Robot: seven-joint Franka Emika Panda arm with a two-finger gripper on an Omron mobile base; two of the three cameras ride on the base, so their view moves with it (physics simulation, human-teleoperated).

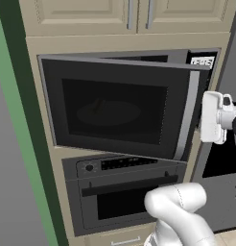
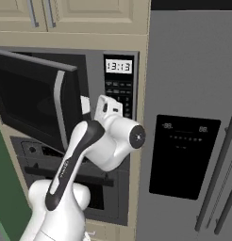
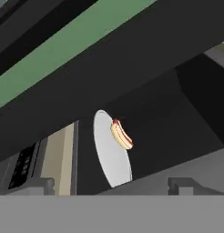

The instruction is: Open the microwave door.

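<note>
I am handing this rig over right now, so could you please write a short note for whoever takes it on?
Gripper: open, holding nothing, pointing into the microwave's cavity.
Microwave: built into the cabinet wall above the smaller oven; keypad and clock on its right side.
Microwave door: swung partly out on its left hinge, its silver handle on the free edge beside the robot's hand.
Inside: a white plate with a hot dog.
Done: door unlatched and partly open.
Left: probably swing it wider.
</note>
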